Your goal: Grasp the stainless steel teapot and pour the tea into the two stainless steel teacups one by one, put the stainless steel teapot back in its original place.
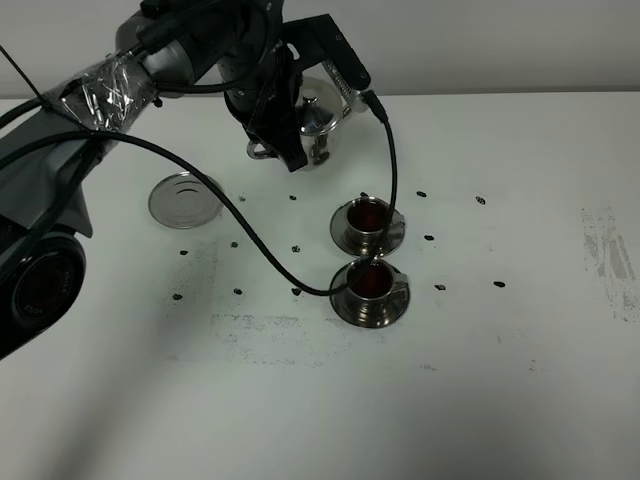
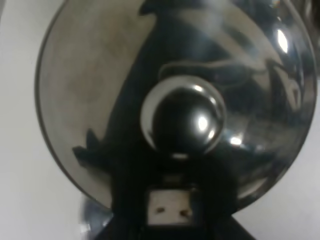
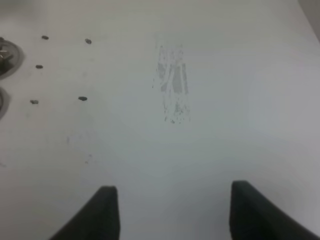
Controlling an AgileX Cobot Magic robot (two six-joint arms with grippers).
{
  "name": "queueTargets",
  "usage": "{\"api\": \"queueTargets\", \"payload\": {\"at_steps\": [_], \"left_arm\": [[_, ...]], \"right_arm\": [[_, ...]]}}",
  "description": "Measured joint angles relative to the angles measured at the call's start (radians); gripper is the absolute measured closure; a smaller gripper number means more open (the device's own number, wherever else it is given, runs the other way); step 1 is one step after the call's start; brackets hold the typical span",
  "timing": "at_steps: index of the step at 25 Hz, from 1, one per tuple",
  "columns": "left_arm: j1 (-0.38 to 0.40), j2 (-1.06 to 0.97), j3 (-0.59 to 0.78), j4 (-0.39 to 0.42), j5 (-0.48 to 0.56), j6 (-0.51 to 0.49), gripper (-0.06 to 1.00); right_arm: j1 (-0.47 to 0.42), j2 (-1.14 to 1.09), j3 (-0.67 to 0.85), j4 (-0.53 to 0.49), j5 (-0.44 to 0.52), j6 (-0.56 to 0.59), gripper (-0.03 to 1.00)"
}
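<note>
The stainless steel teapot (image 1: 318, 118) is upright at the back middle of the table, spout toward the right. My left gripper (image 1: 272, 140) is shut on its loop handle from the left. The left wrist view looks straight down on the domed lid and its knob (image 2: 182, 117); the fingers themselves show dark at the bottom. Two stainless steel teacups stand on saucers in front of the pot, the far one (image 1: 368, 225) and the near one (image 1: 370, 288), both holding reddish-brown tea (image 1: 368, 214). My right gripper (image 3: 175, 215) is open over bare table, and it is outside the high view.
A bare round steel coaster (image 1: 185, 200) lies left of the cups. The left arm's black cable (image 1: 250, 235) loops across the table to the near cup. Small dark marks dot the white table (image 1: 480, 350). Saucer rims (image 3: 7, 55) show in the right wrist view.
</note>
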Motion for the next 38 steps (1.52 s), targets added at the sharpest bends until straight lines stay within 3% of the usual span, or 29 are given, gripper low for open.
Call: {"api": "queueTargets", "payload": {"at_steps": [5,12,27,38], "left_arm": [[0.01,0.02,-0.002,-0.084,-0.022,-0.088,0.77],[0.018,0.084,-0.002,-0.09,-0.068,-0.202,0.77],[0.026,0.143,-0.002,-0.12,-0.113,-0.241,0.77],[0.03,0.075,-0.002,-0.051,-0.075,-0.274,0.77]], "right_arm": [[0.0,0.0,0.0,0.0,0.0,0.0,0.49],[0.0,0.0,0.0,0.0,0.0,0.0,0.49],[0.0,0.0,0.0,0.0,0.0,0.0,0.49],[0.0,0.0,0.0,0.0,0.0,0.0,0.49]]}}
